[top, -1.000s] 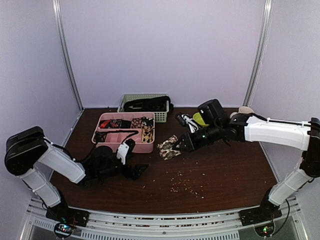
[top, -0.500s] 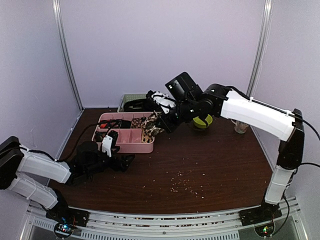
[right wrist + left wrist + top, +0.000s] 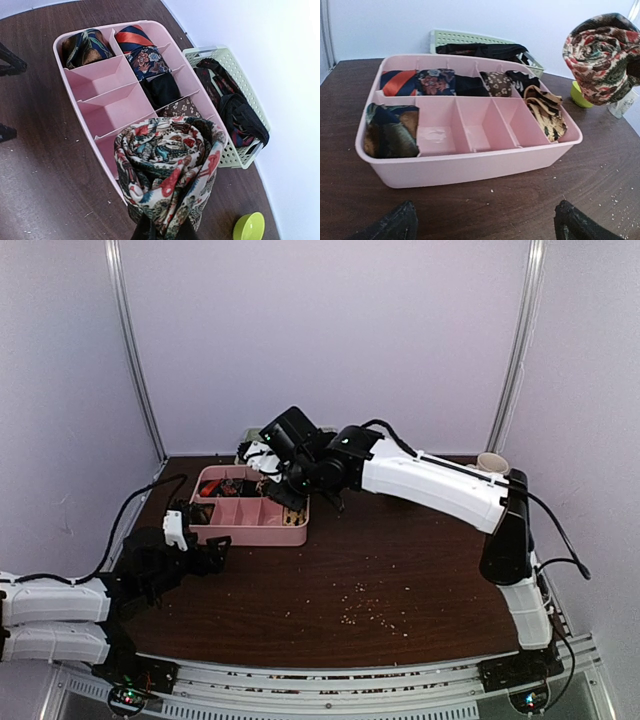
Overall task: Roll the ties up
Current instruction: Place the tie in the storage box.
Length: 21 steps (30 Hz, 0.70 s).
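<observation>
Right fingers (image 3: 144, 231) are clamped on a rolled floral tie (image 3: 167, 165), held in the air over the right end of the pink divided tray (image 3: 470, 167), on the back-left part of the table (image 3: 605, 170). More rolled ties (image 3: 437, 82) sit in the tray's compartments. Left fingers (image 3: 390, 225) are spread wide, holding nothing, low at the tray's front side. Dark ties (image 3: 240, 120) lie in the green basket (image 3: 232, 152) at the back edge.

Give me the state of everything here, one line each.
rolled tie, held off the table
right fingers, shut on the rolled tie
left fingers, open, empty
pink tray, partly filled, three compartments empty
green basket, holding loose dark ties
</observation>
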Available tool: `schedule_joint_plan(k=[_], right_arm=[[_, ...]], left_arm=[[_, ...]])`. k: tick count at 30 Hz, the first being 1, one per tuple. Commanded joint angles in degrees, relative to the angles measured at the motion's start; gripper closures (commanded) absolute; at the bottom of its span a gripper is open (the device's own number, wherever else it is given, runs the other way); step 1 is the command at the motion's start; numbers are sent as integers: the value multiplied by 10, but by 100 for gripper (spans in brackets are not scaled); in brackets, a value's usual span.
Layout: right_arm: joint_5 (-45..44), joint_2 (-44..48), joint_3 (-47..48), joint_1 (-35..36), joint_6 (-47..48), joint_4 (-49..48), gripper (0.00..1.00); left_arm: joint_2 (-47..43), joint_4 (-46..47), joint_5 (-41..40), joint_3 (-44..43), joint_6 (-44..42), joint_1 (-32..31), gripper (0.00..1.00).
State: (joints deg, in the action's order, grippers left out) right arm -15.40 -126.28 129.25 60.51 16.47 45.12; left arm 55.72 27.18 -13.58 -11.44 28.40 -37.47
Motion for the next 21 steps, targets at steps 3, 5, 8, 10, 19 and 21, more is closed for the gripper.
schedule_joint_plan(k=[3, 5, 8, 10, 19, 21], right_arm=[[-78, -52, 39, 15, 117, -84, 100], [-82, -69, 48, 18, 139, -96, 100], [-114, -102, 68, 22, 177, -107, 100], [-129, -125, 82, 22, 196, -109, 100], [-156, -197, 93, 21, 246, -103, 100], [-159, -208, 89, 20, 253, -110, 100]], left_arm=[[-52, -55, -37, 19, 56, 26, 2], [-62, -57, -35, 21, 58, 26, 2], [-70, -64, -35, 20, 57, 26, 2], [-74, -66, -36, 20, 57, 27, 2], [-72, -56, -39, 26, 41, 27, 2], [-74, -61, -49, 20, 33, 27, 2]])
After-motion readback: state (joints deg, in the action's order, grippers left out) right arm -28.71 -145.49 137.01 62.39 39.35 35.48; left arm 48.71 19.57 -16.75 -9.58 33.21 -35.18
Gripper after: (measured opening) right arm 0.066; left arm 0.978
